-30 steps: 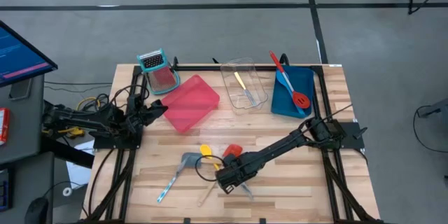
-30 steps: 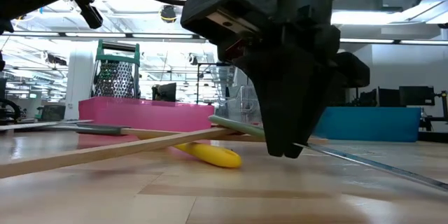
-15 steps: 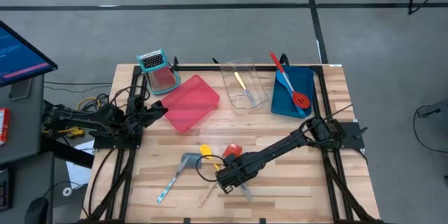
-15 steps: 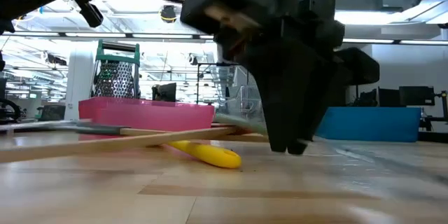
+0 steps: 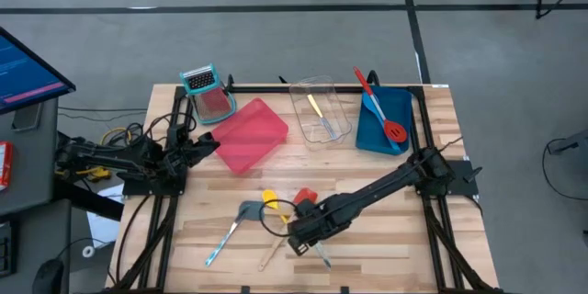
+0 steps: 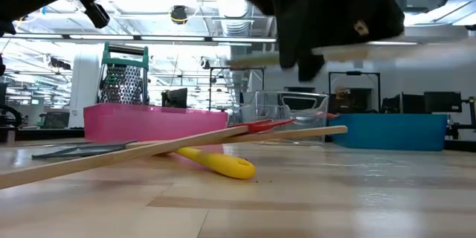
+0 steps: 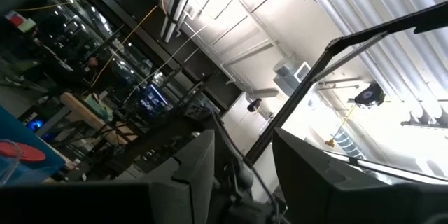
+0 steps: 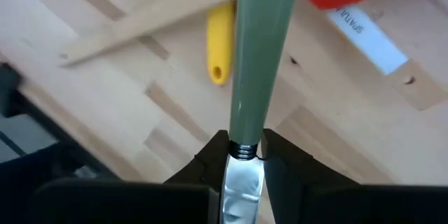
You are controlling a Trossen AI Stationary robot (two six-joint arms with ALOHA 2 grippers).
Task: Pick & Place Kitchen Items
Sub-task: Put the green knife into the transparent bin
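Note:
My right gripper [image 5: 308, 231] hangs over the table's near middle, shut on a knife [image 8: 257, 63] with a grey-green handle and a steel blade. In the low view the knife [image 6: 256, 60] floats above the tabletop. Below it lie a yellow spoon [image 5: 269, 198], a red spatula [image 5: 305, 197] with a wooden handle [image 6: 149, 152], and a grey-teal spatula [image 5: 246, 211]. The wooden handle rests across the yellow spoon [image 6: 222, 164]. My left gripper [image 5: 208, 145] waits open at the table's left edge, tilted upward, with nothing between its fingers. My right gripper pinches the knife between its two fingers where the handle meets the blade [image 8: 241, 155]. The fingers come from above, pointing steeply down, and lie across the knife. The knife is lifted clear of the table and hangs about level, handle [image 6: 253, 61] sticking out to one side.
At the back stand a pink tray [image 5: 250, 134], a clear tray [image 5: 322, 110] with a yellow-handled knife in it, and a blue tray [image 5: 404, 115] holding a red spoon and a blue spatula. A teal-topped grater [image 5: 204, 92] stands at the back left. Bare wood lies at the near right.
My right gripper has risen straight up with the knife. The knife lay slanted with its blade on the table; now it is lifted clear and about level. The grey-teal spatula has shifted a little.

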